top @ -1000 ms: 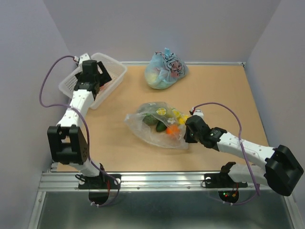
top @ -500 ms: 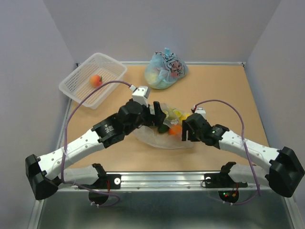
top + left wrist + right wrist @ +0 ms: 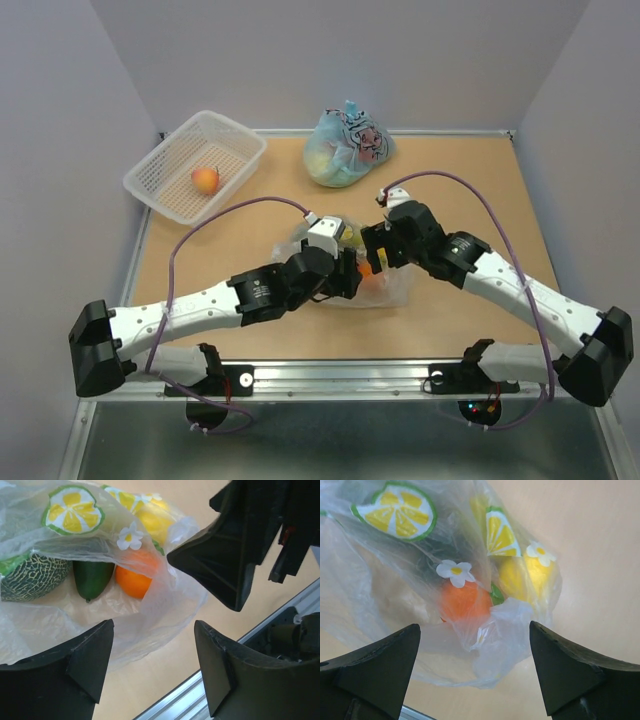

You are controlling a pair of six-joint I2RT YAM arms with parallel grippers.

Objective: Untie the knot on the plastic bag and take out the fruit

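Note:
The see-through plastic bag (image 3: pixel 397 286) with lemon-slice prints lies mid-table, its mouth loose. Through the plastic I see a netted green melon (image 3: pixel 30 575), a dark green fruit (image 3: pixel 92 577), an orange (image 3: pixel 134 581) and yellow lemons (image 3: pixel 525 575). My left gripper (image 3: pixel 154 647) is open at the bag's near edge, with only table and the bag's rim between its fingers. My right gripper (image 3: pixel 476 652) is open too, just over the bag's crumpled loose end (image 3: pixel 505 630), not touching it. From above, both grippers (image 3: pixel 350 272) (image 3: pixel 372 252) crowd over the bag and hide most of it.
A white mesh basket (image 3: pixel 160 165) at the back left holds a peach (image 3: pixel 205 180). A light-blue bag with a cartoon print (image 3: pixel 348 148) sits at the back centre. The metal rail (image 3: pixel 200 695) of the table's front edge runs close behind my left gripper.
The left arm swung from the basket, leaving the peach there, down to the bag. My right gripper opened, let go of the bag and moved up over its right end.

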